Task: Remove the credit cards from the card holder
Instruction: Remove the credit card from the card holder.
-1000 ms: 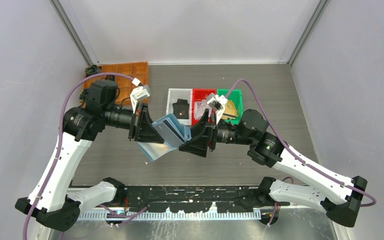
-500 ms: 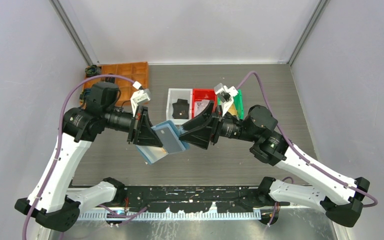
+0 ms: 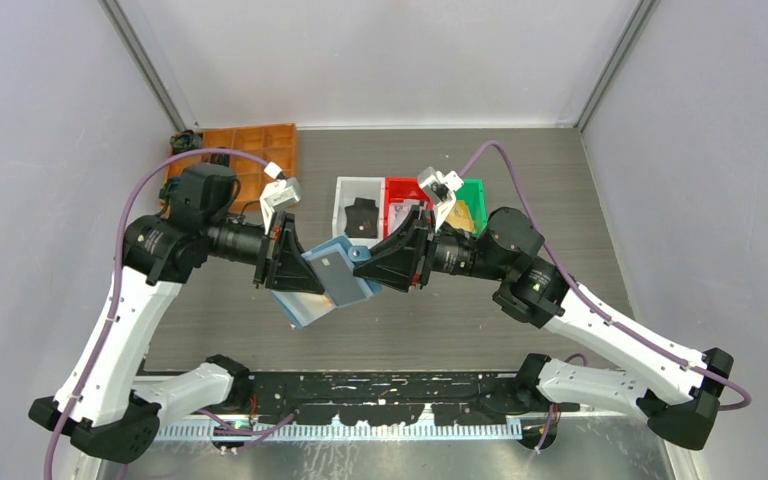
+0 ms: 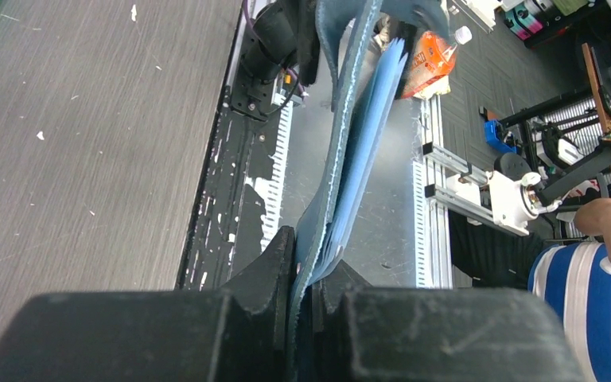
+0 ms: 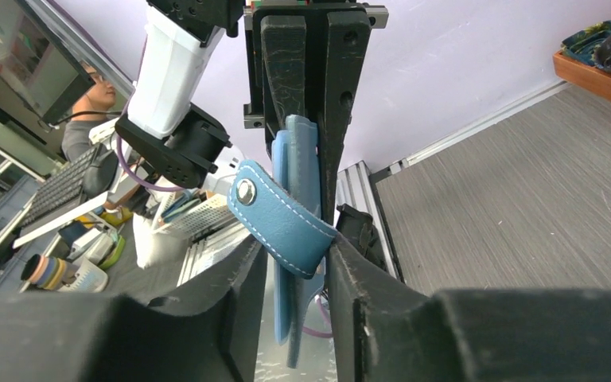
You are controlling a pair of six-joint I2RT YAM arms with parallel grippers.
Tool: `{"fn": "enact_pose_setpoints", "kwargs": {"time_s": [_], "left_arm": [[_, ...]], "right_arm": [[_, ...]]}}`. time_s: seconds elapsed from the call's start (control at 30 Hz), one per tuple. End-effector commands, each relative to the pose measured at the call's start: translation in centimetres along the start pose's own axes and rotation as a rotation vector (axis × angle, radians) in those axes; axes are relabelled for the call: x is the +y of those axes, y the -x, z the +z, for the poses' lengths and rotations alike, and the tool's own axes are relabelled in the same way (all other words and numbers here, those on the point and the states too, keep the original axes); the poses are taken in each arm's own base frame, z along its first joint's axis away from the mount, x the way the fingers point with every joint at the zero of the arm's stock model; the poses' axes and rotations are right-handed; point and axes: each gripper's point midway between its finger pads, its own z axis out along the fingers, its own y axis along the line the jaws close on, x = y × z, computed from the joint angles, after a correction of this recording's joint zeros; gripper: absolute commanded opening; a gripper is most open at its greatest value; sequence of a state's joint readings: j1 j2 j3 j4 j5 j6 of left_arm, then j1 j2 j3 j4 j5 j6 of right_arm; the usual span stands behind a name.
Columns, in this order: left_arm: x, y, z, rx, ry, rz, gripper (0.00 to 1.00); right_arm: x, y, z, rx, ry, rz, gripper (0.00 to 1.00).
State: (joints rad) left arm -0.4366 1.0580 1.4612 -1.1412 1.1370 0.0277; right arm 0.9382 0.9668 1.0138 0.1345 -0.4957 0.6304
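The teal-blue card holder (image 3: pixel 325 290) hangs in the air between both arms above the table's middle. My left gripper (image 3: pixel 295 268) is shut on its left edge; in the left wrist view the holder (image 4: pixel 348 159) runs edge-on away from the left gripper (image 4: pixel 309 259). A pale grey credit card (image 3: pixel 331 266) shows in a pocket on the holder's upper face. My right gripper (image 5: pixel 293 251) stands open round the holder's snap strap (image 5: pixel 282 216). The strap touches one fingertip (image 5: pixel 342 263), with a gap on the other side. In the top view, the right gripper (image 3: pixel 365 266) is at the holder's right edge.
A white bin (image 3: pixel 344 195), a red bin (image 3: pixel 406 186) and a green bin (image 3: pixel 475 190) stand in a row behind the grippers, with a dark item in the white bin, a pale one in the red and a yellow one in the green. An orange compartment tray (image 3: pixel 255 150) sits at the back left. Grey walls close in both sides.
My right gripper has risen a little at the holder's strap and its jaws have narrowed. The holder has tilted and shifted a little; the left gripper keeps its grip.
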Motion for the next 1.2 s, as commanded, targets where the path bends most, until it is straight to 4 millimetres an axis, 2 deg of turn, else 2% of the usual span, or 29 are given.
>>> {"fn": "enact_pose_setpoints", "kwargs": {"time_s": [0.0, 0.13, 0.33, 0.63, 0.83, 0.93, 1.17], "left_arm": [[-1.8, 1.1, -0.6, -0.031, -0.03, 0.078, 0.0], [-2.0, 1.2, -0.6, -0.031, -0.042, 0.081, 0.0], [-2.1, 1.3, -0.6, -0.034, -0.045, 0.088, 0.0], [-3.3, 1.3, -0.9, -0.033, -0.09, 0.112, 0.0], [-3.1, 1.5, -0.8, -0.036, -0.086, 0.11, 0.0], [-2.9, 1.7, -0.8, -0.04, -0.073, 0.108, 0.0], [-2.3, 1.7, -0.7, -0.039, -0.051, 0.102, 0.0]], "right_arm": [[2.0, 2.1, -0.2, -0.048, 0.055, -0.05, 0.34], [2.1, 2.2, -0.4, -0.051, 0.058, -0.059, 0.28], [2.0, 1.7, -0.3, -0.032, 0.06, -0.053, 0.26], [3.0, 1.2, -1.2, -0.022, 0.108, -0.076, 0.22], [2.8, 0.7, -0.3, 0.017, 0.121, -0.039, 0.22], [2.6, 0.6, 0.2, 0.031, 0.117, -0.026, 0.23], [0.9, -0.2, 1.0, 0.079, -0.006, -0.074, 0.35]]}}
